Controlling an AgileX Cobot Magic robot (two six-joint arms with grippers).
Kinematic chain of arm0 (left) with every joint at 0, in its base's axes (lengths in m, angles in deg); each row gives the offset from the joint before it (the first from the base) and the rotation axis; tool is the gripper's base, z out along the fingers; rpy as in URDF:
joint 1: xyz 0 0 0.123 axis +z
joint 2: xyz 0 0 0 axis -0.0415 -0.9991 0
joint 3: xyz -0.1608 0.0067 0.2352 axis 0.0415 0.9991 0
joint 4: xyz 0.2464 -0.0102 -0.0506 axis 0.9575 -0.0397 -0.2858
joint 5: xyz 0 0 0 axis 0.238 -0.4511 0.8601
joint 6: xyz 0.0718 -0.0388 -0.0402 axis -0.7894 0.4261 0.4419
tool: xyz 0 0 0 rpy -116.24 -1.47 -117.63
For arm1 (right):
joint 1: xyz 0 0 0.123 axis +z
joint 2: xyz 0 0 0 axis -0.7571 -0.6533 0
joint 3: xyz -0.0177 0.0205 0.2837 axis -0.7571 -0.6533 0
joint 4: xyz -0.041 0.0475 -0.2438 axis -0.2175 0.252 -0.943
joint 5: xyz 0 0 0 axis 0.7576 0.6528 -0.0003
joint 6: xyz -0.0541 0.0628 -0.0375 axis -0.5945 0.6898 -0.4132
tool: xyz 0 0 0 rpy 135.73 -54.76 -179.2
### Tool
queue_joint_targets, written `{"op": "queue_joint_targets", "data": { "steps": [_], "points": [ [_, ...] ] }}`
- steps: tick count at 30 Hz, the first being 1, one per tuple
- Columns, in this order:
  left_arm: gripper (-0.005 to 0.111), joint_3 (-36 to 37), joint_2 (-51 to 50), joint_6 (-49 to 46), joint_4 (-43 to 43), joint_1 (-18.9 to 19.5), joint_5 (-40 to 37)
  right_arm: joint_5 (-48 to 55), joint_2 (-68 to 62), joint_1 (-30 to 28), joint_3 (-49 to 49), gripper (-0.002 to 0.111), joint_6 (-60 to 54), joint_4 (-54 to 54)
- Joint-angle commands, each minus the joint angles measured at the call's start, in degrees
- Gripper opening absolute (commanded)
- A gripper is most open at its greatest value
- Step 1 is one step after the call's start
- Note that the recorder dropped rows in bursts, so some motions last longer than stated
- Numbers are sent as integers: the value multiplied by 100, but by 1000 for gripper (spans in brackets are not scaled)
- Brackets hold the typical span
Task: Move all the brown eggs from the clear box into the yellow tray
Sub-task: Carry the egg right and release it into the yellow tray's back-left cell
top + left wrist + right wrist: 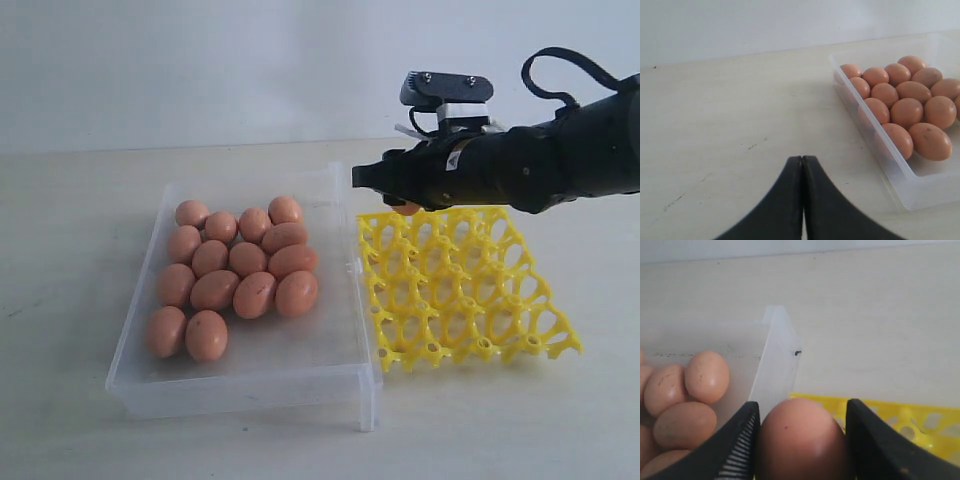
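Your right claw (405,206) is clamped across a smooth orange-brown oval egg (408,209), one black finger on each side of its widest part. It hangs just above the upper left corner of the bright yellow plastic lattice egg tray (470,290), right of centre in the exterior view. The right wrist view shows the same grip close up: the egg (800,440) fills the gap between the ribbed pads (737,450), with the tray's edge (900,415) just beyond it and a corner of the shallow transparent plastic box (777,355) beside that. The box (250,385) lies at centre left of the exterior view, touching or almost touching the tray, and fifteen more brown eggs (235,270) are clustered toward its far side. No cup in the tray looks filled, so this appears to be the first placement. To do it well, centre the egg over one cup, not over a peaked post, since an egg set on a post would likely roll off. Lower it until the lattice carries its weight, and only then spread the fingers, slowly. Choose a corner cup so later approaches stay unobstructed. Lift straight up afterwards so a finger cannot drag the light tray. Your left claw (802,160) is pressed shut on nothing, over the pale tabletop (715,125) just outside the box's wall (890,160); leave it parked there.
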Motion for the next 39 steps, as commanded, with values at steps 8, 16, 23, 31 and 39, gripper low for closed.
{"op": "queue_joint_targets", "data": {
  "steps": [8, 16, 23, 31, 39],
  "points": [
    [0, -23, 32, -2, -16, -25, 56, -958, -592, -32, 120, 0, 113, -159],
    [0, -23, 32, -2, -16, -25, 56, -1124, -1107, -4, 373, 0, 123, -298],
    [0, -23, 32, -2, -16, -25, 56, -1044, -1333, 8, 583, 0, 234, -410],
    [0, -23, 32, -2, -16, -25, 56, -1044, -1377, 8, 583, 4, 205, -480],
    [0, -23, 32, -2, -16, -25, 56, -1002, -1280, 8, 583, 47, 232, -695]
  ]
}}
